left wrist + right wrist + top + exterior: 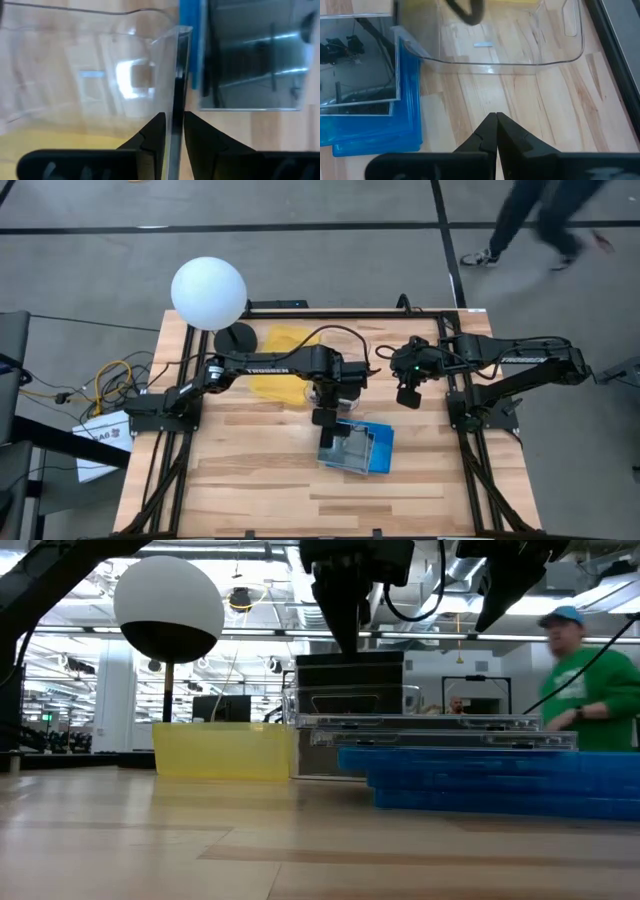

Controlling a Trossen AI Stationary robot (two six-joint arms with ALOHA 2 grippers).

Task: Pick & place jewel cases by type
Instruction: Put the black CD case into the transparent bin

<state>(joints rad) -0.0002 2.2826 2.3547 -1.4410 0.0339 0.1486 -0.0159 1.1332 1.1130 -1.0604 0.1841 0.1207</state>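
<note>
A stack of jewel cases [358,448] lies flat at the table's middle, clear ones [430,730] on top of blue ones [500,780]. One dark-backed clear case [350,685] stands on edge inside the clear container [495,62]. My left gripper [174,117] points down over that case's top edge, its fingers slightly apart on either side. My right gripper [496,117] hangs shut above bare wood to the right of the stack, holding nothing. My left gripper comes from above with one finger on each side of the upright case's top edge [177,75]. A thin gap shows beside one finger [159,122]. I cannot tell whether the other finger touches the case. The case stands on its lower edge in the container.
A yellow bin stands to the left of and slightly behind the container, toward the far edge. A white ball lamp [208,292] on a black foot stands at the far left. A person [590,680] in green is beyond the table. Bare wood lies along the near edge.
</note>
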